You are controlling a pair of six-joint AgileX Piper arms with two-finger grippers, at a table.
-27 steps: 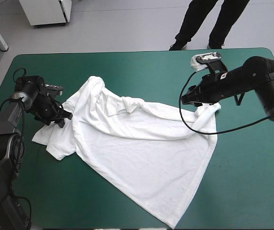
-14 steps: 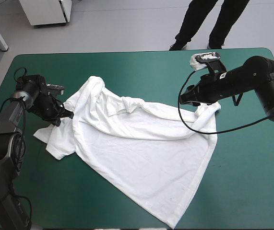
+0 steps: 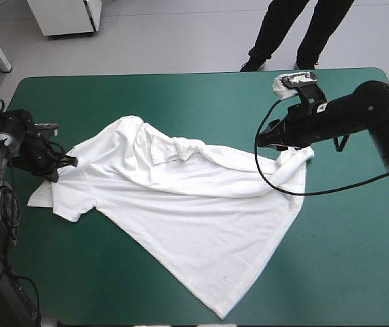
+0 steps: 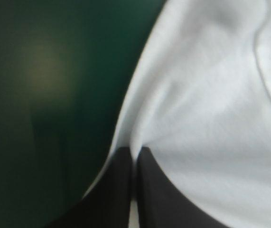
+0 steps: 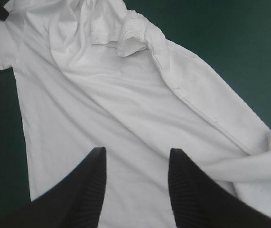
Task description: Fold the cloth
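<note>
The white T-shirt [image 3: 194, 204] lies spread slantwise across the table, creased near its collar, with one hem corner by the front edge. My left gripper [image 3: 65, 163] sits low near the table's left edge, shut on the T-shirt at its left sleeve side. In the left wrist view the fingers [image 4: 121, 190] meet with white cloth [image 4: 211, 104] pinched between them. My right gripper [image 3: 261, 139] hovers over the shirt's far right part. Its fingers [image 5: 95, 185] stand open above the cloth [image 5: 102, 95], with nothing between them. A bunched end of the shirt [image 3: 296, 160] lies beside it.
The teal-green cover [image 3: 351, 225] shows all round the shirt, widest at the right and at the front left [image 3: 78, 272]. The left gripper is close to the table's left edge [image 3: 7, 109].
My left gripper shut on the shirt's left side and drew it toward the table's left edge. The shirt's left part and front hem corner slid leftward. The right gripper barely moved.
</note>
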